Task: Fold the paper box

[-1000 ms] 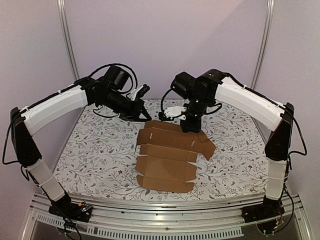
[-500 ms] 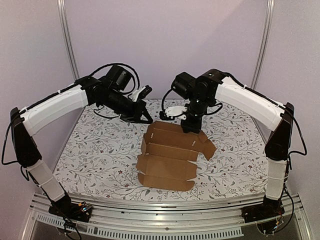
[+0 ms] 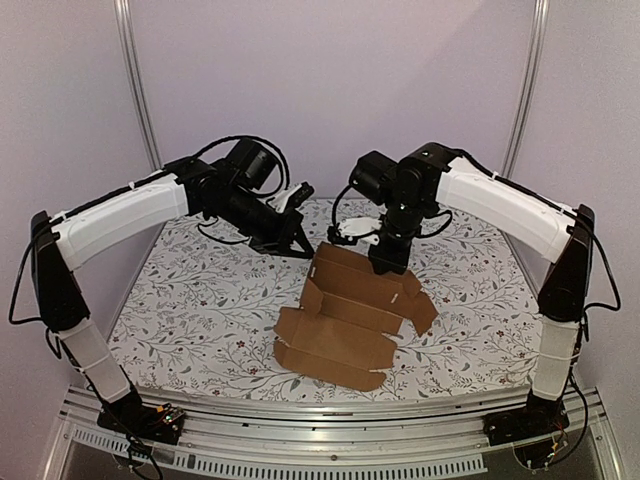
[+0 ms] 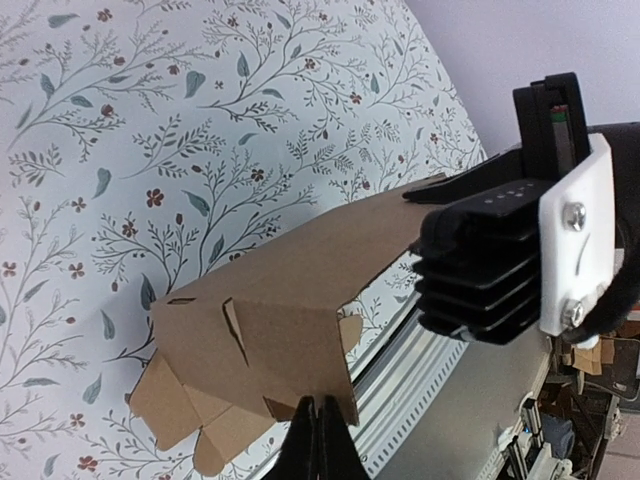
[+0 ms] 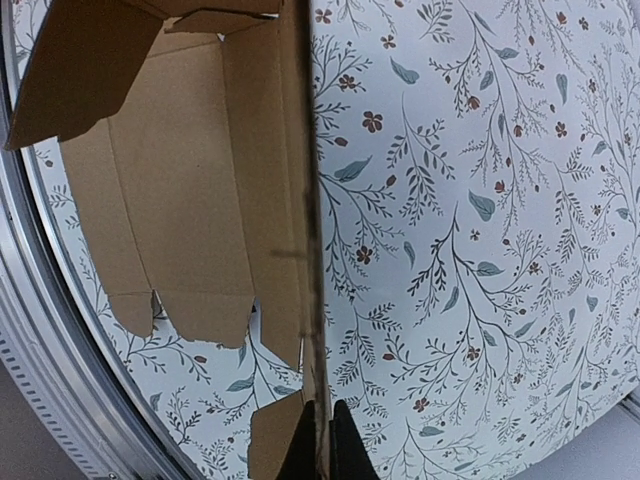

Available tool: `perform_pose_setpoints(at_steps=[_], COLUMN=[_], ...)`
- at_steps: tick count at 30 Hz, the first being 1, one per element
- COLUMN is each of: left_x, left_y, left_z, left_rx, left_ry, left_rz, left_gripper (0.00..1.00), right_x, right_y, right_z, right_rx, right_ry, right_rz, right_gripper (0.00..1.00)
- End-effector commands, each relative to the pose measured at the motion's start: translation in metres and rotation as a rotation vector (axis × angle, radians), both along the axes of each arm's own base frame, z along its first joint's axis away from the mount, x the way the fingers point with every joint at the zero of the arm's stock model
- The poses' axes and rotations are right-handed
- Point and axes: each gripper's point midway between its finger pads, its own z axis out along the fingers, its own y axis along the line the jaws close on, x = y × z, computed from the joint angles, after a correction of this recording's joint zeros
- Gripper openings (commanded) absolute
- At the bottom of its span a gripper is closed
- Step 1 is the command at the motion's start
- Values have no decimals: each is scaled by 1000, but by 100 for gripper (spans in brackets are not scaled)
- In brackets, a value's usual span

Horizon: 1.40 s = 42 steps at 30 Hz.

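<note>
Top external: the right end effector [image 3: 388, 265] clamps the box [image 3: 340, 335] at its 12 o'clock wall; the left end effector [image 3: 303, 250], fingers together, hovers at 10 o'clock. Skewed pulling could buckle it.

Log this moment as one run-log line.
box: far panel up, near part on table | right hand: shut on far panel | left hand: shut, at far-left corner

Paper box [image 5: 180, 170] edge hidden between fingers [image 5: 296, 456]
</note>
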Motion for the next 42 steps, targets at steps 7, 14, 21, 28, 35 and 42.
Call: perform_pose_setpoints(at_steps=[7, 14, 21, 28, 35, 42], left_x=[-7, -9, -8, -5, -4, -1], left_y=[-24, -35, -47, -54, -64, -59], left_z=[3, 5, 11, 7, 5, 5], left_rx=[-30, -61, -89, -91, -96, -55], left_ry=[23, 42, 52, 68, 80, 51], left_rz=[-34, -46, -59, -50, -60, -49], left_gripper=[0, 0, 0, 0, 0, 0], right_x=[-11, -14, -20, -25, -30, -29], right_y=[8, 9, 10, 9, 9, 1], right_z=[30, 36, 33, 34, 35, 30], right_rx=[161, 200, 228, 257, 301, 274], right_ry=[-3, -2, 11, 0, -17, -42], right_rz=[-44, -52, -64, -71, -67, -66], right_gripper=[0, 0, 0, 0, 0, 0])
